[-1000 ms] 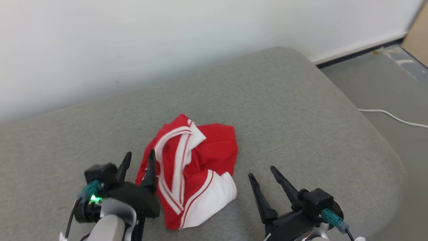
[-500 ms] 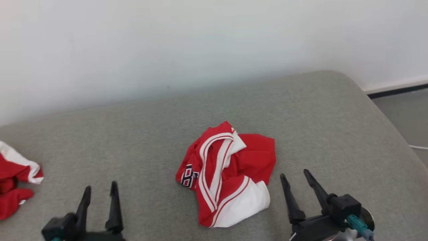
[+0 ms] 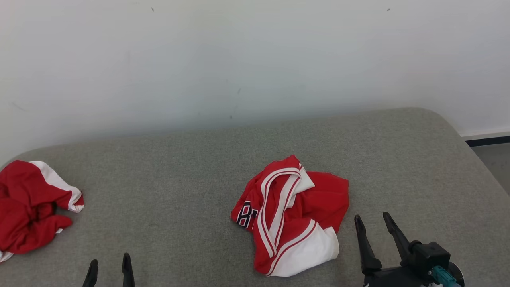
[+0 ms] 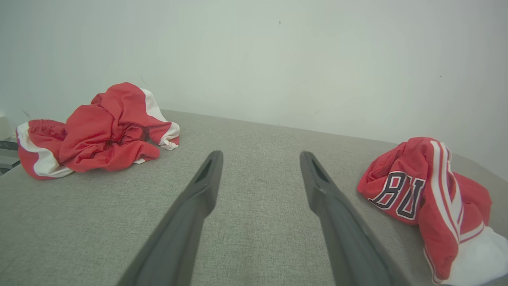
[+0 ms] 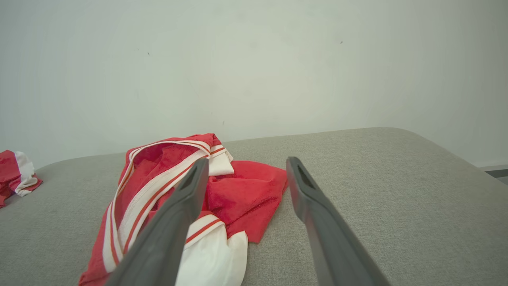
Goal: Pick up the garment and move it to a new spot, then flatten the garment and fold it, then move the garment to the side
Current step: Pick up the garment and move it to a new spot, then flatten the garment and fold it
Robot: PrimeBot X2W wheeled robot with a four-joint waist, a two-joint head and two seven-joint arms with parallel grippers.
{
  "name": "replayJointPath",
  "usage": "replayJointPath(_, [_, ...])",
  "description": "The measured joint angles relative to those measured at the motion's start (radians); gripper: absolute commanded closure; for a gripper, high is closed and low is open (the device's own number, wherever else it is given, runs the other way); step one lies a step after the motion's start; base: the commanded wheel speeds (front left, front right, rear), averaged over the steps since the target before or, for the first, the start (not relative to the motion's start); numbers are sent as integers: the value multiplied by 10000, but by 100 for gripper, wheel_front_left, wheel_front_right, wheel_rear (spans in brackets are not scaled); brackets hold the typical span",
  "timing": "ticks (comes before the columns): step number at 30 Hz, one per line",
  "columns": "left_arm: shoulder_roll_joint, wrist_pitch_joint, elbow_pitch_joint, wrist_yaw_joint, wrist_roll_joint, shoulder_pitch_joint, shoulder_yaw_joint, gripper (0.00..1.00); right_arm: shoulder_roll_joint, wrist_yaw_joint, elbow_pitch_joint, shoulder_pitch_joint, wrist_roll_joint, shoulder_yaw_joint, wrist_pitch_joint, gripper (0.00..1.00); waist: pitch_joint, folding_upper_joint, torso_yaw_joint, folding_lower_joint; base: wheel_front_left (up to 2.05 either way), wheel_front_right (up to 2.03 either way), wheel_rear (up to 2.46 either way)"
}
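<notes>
1. Both my grippers stand wide and hold nothing. My left gripper (image 3: 110, 259) hovers at the front edge of the grey cushion (image 3: 179, 179), and my right gripper (image 3: 371, 217) hovers at the same edge, nearer the right corner.
2. The garment (image 3: 291, 215) is a crumpled red heap with white stripes and a white panel. It lies right of the cushion's middle, closer to the front edge than to the wall (image 3: 239, 59). Its right side is just beside my right gripper, and I judge the two to be apart.
3. A second red garment (image 3: 32, 203) is bunched at the left edge, well apart. I take the nearer heap as mine and leave the other alone.
4. The step in hand, as I judge it, is the pick-up. I aim my right gripper at a raised fold, such as the striped band on top, not at the flat white panel.
5. I come down with the jaws wide on either side of that fold and push slightly into the soft cushion. That way I catch cloth and not air.
6. I close fully before lifting. The fabric looks thin and slippery, so a shallow pinch may slide out.
7. I lift straight up until the whole heap hangs free, then carry it. Dragging it would only bunch it further.
8. I set it down toward the cushion's bare middle, where both grippers can reach to flatten it.
</notes>
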Motion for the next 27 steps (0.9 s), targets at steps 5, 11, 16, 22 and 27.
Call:
replayJointPath(5, [-46,0,-50,-180,40,10,10,0,0,0,48,100,36,12,2,0,-44,0,33,0,0,0,0])
replayJointPath(11, [-105,0,-50,-268,100,114,46,0,0,0,159,91,140,73,2,0,-22,0,19,0,0,0,0])
replayJointPath(16, [-159,0,-50,-324,161,123,-19,0,-2,0,249,-36,328,309,44,0,14,0,110,0,0,0,0])
replayJointPath(22, [-199,-2,-17,-351,169,118,-102,0,0,0,671,-618,1187,1216,815,0,105,1,339,0,0,0,0])
replayJointPath(27, [-230,0,13,-349,194,115,-238,0,4,0,1532,-1545,2063,2094,1636,0,210,0,623,1,0,0,0])
